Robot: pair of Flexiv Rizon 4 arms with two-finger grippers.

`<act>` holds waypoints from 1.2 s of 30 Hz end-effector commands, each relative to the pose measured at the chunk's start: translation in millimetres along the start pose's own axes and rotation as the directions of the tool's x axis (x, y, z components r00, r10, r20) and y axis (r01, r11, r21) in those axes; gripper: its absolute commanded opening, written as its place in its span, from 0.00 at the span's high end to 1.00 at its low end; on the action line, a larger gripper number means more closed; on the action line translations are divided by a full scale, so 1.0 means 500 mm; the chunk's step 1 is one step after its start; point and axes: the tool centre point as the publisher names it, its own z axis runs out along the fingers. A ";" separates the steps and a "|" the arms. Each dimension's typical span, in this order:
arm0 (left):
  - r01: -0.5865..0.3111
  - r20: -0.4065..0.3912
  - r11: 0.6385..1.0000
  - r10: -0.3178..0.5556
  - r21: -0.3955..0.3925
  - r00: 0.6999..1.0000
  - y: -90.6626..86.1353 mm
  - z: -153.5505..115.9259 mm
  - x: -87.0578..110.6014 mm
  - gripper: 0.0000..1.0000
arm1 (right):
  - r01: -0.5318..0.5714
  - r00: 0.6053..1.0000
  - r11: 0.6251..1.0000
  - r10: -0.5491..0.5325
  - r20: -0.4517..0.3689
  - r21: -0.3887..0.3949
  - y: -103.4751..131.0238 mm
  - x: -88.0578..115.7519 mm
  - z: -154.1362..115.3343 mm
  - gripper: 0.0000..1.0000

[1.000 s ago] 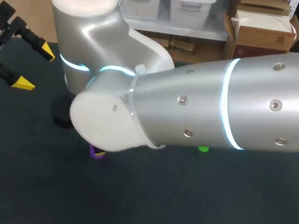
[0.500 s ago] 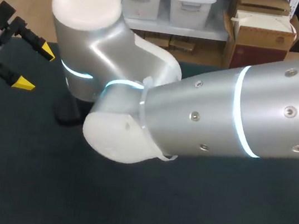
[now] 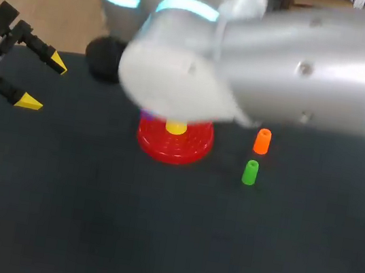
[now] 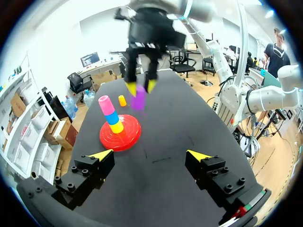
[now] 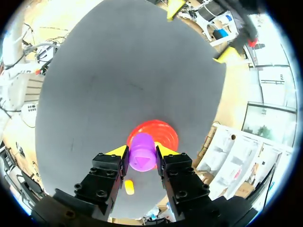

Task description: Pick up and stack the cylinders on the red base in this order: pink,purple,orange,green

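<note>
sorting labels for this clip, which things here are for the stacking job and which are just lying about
For the job: red base, pink cylinder, purple cylinder held in the right gripper, orange cylinder, green cylinder.

Not in the order: blue piece and yellow piece stacked under the pink; the open left gripper.

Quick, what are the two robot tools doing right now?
Left tool: open, holding nothing.
Right tool: shut on the purple plastic cylinder.

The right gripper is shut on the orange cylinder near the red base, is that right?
No. The right gripper is shut on the purple cylinder, near the red base; the right wrist view shows it. The orange cylinder sits on the table.
</note>
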 end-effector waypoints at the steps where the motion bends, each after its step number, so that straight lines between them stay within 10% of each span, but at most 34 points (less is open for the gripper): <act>1: -0.002 0.000 1.000 0.002 -0.001 1.000 -0.001 0.001 0.002 0.00 | 0.006 0.999 0.996 -0.001 0.054 -0.084 -0.037 0.049 -0.040 1.00; 14: -0.002 0.000 1.000 0.002 -0.001 1.000 -0.001 0.001 0.002 0.00 | 0.061 0.995 0.984 -0.045 0.091 -0.170 -0.105 0.136 -0.021 1.00; 36: -0.002 0.000 1.000 0.002 -0.001 1.000 -0.001 0.001 0.002 0.00 | 0.067 0.997 0.965 -0.055 0.054 -0.255 -0.154 0.161 0.038 1.00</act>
